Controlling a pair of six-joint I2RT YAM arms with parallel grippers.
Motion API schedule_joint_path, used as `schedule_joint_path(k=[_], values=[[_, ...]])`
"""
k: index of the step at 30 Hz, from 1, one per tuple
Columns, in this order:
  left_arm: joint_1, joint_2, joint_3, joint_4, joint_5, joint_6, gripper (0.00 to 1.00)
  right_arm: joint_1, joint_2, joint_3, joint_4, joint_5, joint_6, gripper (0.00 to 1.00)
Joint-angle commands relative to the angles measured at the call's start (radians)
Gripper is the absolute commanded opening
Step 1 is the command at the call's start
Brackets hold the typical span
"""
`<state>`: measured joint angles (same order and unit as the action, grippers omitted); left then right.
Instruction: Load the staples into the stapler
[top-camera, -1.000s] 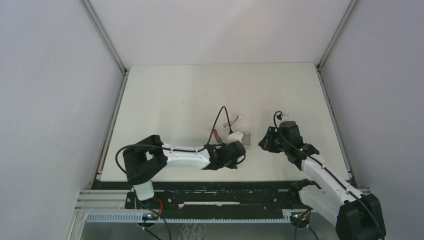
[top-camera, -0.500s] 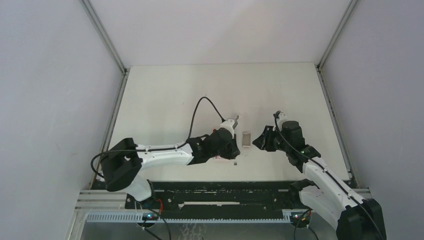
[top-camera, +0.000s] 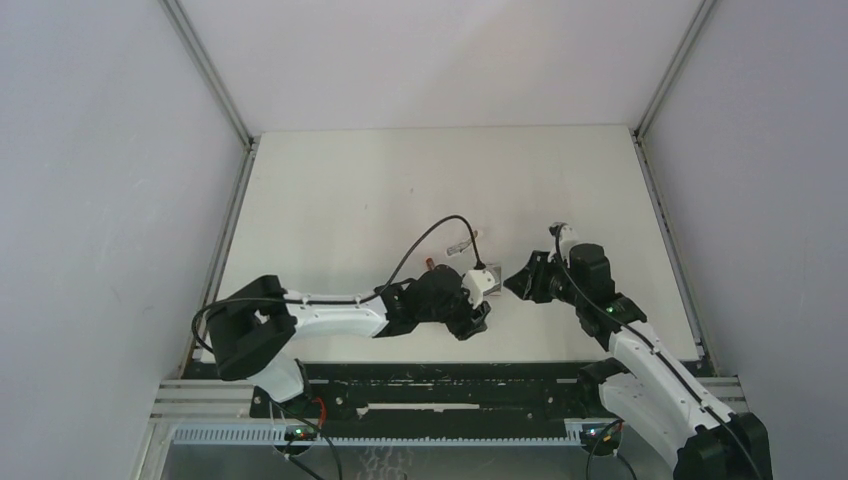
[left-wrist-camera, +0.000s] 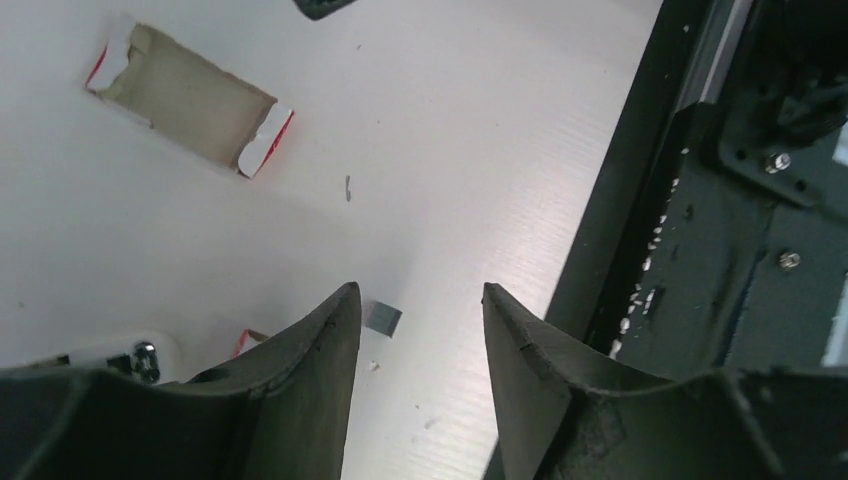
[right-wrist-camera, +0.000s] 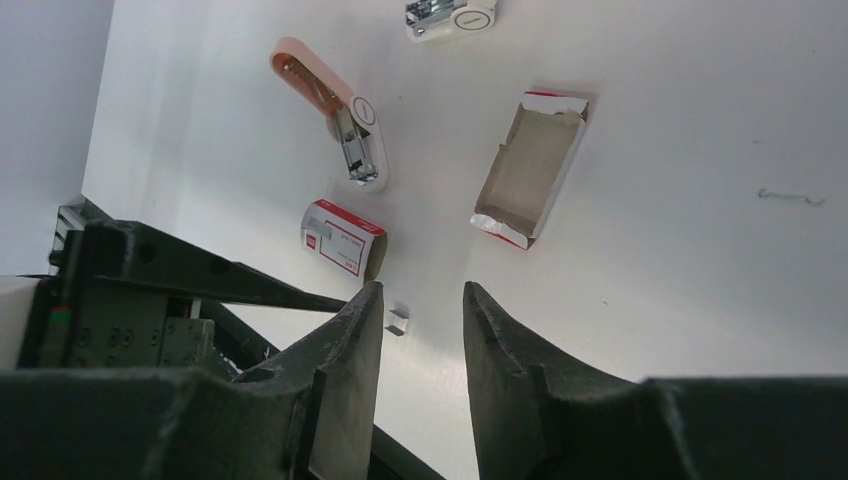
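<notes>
Left gripper (left-wrist-camera: 420, 295) is low over the white worktop (left-wrist-camera: 480, 120), fingers spread apart and gripping nothing. The staples (left-wrist-camera: 383, 318), a small grey block, lie flat on the worktop just beyond the fingertips, closer to the left-hand finger in the wrist view and near the worktop's front edge. Right gripper (right-wrist-camera: 422, 290) hovers close by, fingers at a narrow gap, empty. Its camera shows the stapler (right-wrist-camera: 335, 110) hinged open with the metal channel exposed. A white box with red label (right-wrist-camera: 340, 238) lies between stapler and staples, with an open cardboard tray (right-wrist-camera: 530, 165) off to the side. A white-and-metal piece (right-wrist-camera: 450, 15) sits at the frame's top edge, possibly another stapler part; too cropped to tell.
</notes>
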<state>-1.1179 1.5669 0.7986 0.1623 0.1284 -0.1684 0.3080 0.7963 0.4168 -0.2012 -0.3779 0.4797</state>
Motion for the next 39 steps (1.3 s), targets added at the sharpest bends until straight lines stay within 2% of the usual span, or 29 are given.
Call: schedule_joint_path(k=[1, 13, 29, 39], values=[[0.002, 0.032, -0.016, 0.085, 0.067, 0.233, 0.54, -0.006, -0.037, -0.010, 0.033, -0.013, 0.012, 0.35], [0.033, 0.104, -0.016, 0.066, 0.118, 0.356, 0.56, -0.013, -0.042, -0.010, 0.041, -0.031, 0.028, 0.36], [0.056, 0.159, -0.015, 0.046, 0.157, 0.358, 0.55, -0.027, -0.036, -0.018, 0.042, -0.043, 0.026, 0.36], [0.055, 0.151, -0.048, 0.042, 0.168, 0.343, 0.49, -0.041, -0.031, -0.025, 0.051, -0.056, 0.026, 0.36]])
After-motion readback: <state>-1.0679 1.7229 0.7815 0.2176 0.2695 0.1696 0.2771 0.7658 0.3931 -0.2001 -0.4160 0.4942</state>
